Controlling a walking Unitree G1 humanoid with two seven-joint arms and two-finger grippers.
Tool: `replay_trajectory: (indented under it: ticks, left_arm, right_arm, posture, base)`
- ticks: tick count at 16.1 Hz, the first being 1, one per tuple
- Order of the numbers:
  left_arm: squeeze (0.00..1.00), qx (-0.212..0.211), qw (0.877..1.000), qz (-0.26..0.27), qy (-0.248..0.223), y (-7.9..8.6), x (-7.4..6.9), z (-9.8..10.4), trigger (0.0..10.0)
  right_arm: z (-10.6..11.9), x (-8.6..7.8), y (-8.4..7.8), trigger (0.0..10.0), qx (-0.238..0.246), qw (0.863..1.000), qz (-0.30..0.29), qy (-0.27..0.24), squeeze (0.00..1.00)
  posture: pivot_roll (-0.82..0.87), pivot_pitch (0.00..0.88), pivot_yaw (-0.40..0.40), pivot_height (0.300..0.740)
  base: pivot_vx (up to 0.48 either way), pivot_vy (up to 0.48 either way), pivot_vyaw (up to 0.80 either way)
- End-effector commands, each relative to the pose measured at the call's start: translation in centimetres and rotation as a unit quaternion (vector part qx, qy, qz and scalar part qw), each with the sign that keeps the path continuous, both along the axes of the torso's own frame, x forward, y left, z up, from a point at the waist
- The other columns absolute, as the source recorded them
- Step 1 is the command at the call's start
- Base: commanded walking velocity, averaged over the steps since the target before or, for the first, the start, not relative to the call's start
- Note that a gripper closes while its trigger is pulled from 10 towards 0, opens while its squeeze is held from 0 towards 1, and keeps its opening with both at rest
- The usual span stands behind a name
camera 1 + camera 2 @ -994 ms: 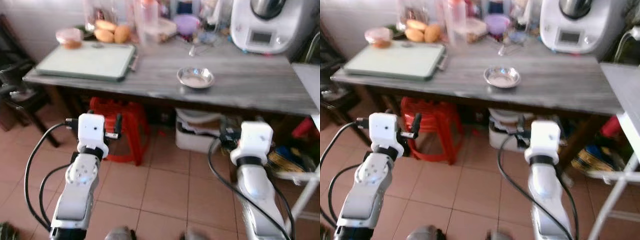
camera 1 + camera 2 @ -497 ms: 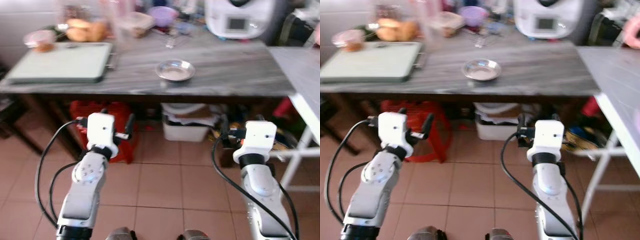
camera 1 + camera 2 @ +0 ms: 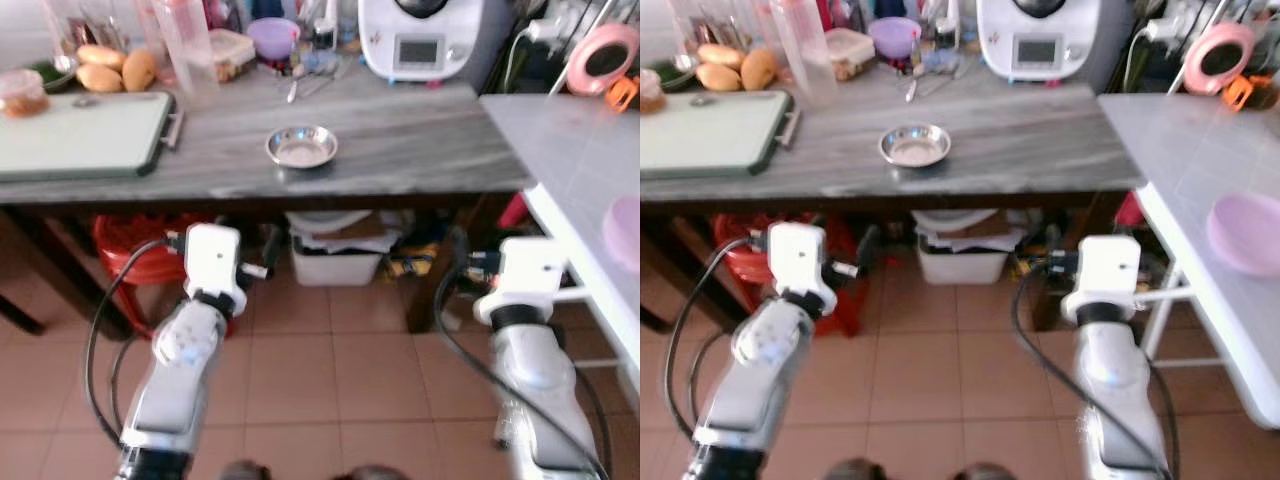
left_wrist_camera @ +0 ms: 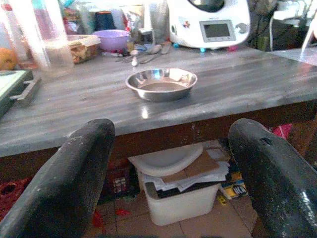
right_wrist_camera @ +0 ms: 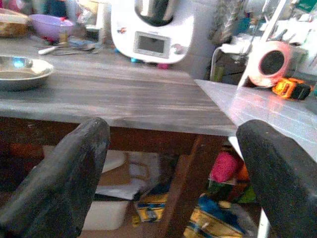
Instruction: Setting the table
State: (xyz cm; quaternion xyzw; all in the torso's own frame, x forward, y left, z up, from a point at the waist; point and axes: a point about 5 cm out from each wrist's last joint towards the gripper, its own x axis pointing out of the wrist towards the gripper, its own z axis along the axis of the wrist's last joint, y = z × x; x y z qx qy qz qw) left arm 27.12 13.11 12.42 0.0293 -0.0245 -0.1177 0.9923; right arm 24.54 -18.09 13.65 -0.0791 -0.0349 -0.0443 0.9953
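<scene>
A small steel bowl (image 3: 301, 147) sits alone on the grey, wood-grained worktop (image 3: 420, 140), toward its near edge and a little right of centre. It is round, shallow, shiny and thin-walled, with a narrow rolled rim. On the white side table (image 3: 1200, 150) to the right rests a pale pink bowl (image 3: 1247, 232), matte and likely plastic.

Both arms are held in front of the worktop, above the tiled floor (image 3: 330, 350). The left end effector (image 4: 168, 178) has its two black fingers well apart with nothing between them, pointed at the steel bowl. The right end effector (image 5: 168, 173) is likewise spread and empty, aimed at the worktop's right end.

Whether the steel bowl waits to be carried or already lies in its place, the pictures do not settle.

Risks, as I judge them: the bowl's slick, curved wall gives broad rubbery fingers little to pinch, so a grip on the rim could slip or tip it. It is light, so a nudge could skate it across the smooth worktop. The worktop edge stands lower than the end effectors; descending too close could catch it.

At the far edge stand a white kitchen machine (image 3: 415, 40), a purple bowl (image 3: 273, 35), a clear plastic jug (image 3: 185, 50), bread rolls (image 3: 110, 68) and a pale green chopping board (image 3: 75, 135).
</scene>
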Motion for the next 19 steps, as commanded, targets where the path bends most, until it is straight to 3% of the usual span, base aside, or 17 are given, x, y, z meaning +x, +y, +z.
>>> replay_trajectory:
  ticks: [1, 17, 19]
  left_arm:
    - [0.00, 0.000, 1.000, -0.003, -0.001, -0.05, 0.14, 0.03, 10.0]
    - [0.00, -0.003, 1.000, -0.007, -0.003, -0.24, 0.12, -0.08, 10.0]
    - [0.00, -0.014, 1.000, -0.011, -0.013, -0.37, 0.06, 0.14, 10.0]
  right_arm:
    - [0.32, -0.03, -0.08, 10.0, 0.002, 1.000, 0.002, -0.003, 0.00]
    - [0.33, 0.34, -0.19, 10.0, 0.009, 1.000, -0.002, -0.002, 0.00]
    - [0.28, 0.41, -0.04, 10.0, 0.011, 1.000, 0.002, -0.002, 0.00]
  posture:
    - [-0.09, 0.000, 0.009, 0.740]
    - [-0.08, 0.000, 0.013, 0.740]
    - [-0.08, 0.000, 0.012, 0.740]
  base:
    - [0.000, -0.472, 0.00]
    - [0.000, -0.478, 0.00]
    - [0.000, 0.000, 0.00]
